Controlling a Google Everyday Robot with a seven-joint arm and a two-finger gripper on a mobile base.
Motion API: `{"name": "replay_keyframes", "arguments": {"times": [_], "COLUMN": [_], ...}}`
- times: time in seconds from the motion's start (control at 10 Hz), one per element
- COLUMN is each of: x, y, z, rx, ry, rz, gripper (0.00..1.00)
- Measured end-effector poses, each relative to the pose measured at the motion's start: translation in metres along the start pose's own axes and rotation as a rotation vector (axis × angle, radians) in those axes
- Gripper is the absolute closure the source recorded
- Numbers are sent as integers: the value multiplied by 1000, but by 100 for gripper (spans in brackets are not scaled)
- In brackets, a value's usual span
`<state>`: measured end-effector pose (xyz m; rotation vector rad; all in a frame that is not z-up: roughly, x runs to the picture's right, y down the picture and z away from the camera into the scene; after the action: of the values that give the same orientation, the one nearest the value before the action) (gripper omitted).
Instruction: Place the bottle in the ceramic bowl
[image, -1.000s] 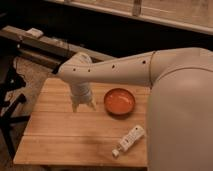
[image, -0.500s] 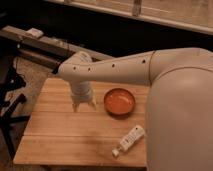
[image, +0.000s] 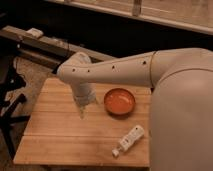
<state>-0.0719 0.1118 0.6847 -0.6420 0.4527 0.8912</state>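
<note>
The pincer (image: 85, 106) hangs wide and empty over the wooden bench (image: 50, 135), beside the glossy orange-red ceramic bowl (image: 120, 101). The slim white plastic bottle (image: 129, 140) lies flat near the bench's front edge, so a glancing grasp could roll it off.

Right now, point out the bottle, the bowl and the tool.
bottle (image: 129, 139), camera view, middle of its white body.
bowl (image: 120, 101), camera view, its orange inside.
tool (image: 85, 107), camera view, between its fingertips, just left of the bowl.

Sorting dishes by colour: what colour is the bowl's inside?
Glossy orange-red, in the camera view; the gripper hangs open beside the ceramic bowl.
</note>
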Motion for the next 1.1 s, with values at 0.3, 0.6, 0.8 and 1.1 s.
{"name": "replay_keyframes", "arguments": {"times": [0.3,0.6,0.8,1.1], "x": [15,28,38,55], "y": [-7,-20,-32,-52], "z": [-10,-18,-15,-6], "rx": [-5,-62,-88,-79], "ry": [-106,-164,-133,-52], "rz": [-77,-103,-122,-141], "gripper": [35,35,35,35]}}
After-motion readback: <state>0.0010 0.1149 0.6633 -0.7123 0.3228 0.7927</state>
